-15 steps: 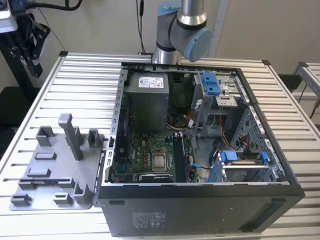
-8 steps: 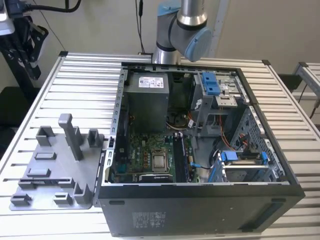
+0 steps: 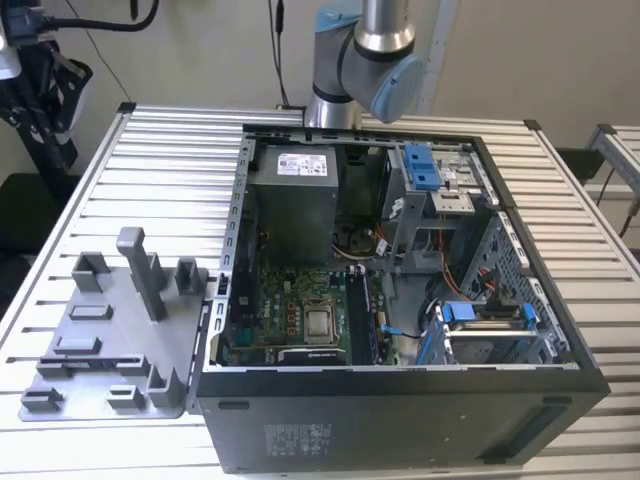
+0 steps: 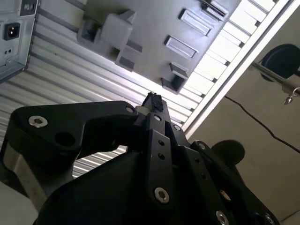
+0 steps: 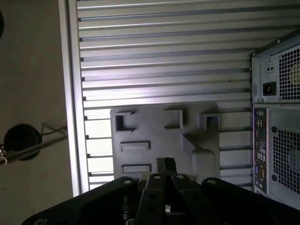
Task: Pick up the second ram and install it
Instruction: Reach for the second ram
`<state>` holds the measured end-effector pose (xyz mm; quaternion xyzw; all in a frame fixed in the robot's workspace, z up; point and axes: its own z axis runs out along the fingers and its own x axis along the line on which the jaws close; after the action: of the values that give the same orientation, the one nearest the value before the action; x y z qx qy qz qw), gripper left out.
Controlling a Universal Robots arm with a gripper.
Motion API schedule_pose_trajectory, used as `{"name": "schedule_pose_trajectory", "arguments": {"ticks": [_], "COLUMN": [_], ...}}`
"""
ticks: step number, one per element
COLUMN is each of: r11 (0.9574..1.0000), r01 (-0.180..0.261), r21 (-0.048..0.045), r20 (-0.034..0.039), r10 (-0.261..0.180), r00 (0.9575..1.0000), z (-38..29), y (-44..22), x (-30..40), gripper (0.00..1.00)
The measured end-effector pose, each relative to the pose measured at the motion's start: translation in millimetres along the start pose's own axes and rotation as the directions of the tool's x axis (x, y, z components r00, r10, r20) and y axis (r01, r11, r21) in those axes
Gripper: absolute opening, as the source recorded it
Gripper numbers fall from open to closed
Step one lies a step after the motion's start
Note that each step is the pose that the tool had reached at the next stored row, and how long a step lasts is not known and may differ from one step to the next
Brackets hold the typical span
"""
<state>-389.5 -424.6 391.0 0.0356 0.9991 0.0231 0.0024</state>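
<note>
The second ram (image 3: 364,312) seems to be the dark stick lying in the holders of the grey fixture, though I cannot be sure. The ribbed bench (image 3: 150,160) carries the open computer case (image 3: 400,420) and, beside it, the grey fixture (image 3: 95,335). The gripper (image 5: 165,164) hangs above the fixture, jaws clenched together with nothing seen between them.

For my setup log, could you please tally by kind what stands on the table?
Case: 1
Fixture: 1
Total: 2
</note>
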Motion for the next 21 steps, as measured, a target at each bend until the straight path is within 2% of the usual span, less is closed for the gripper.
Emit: {"name": "schedule_pose_trajectory", "arguments": {"ticks": [13,21], "r11": [1.0,1.0], "r01": [0.0,0.0], "r21": [0.0,0.0], "r20": [-0.0001,0.0], "r10": [0.0,0.0], "r00": [1.0,1.0], "z": [-0.2,-0.1], "y": [-26.9,-40.3], "x": [-1.9,-2.8], "gripper": [0.11,0.11]}}
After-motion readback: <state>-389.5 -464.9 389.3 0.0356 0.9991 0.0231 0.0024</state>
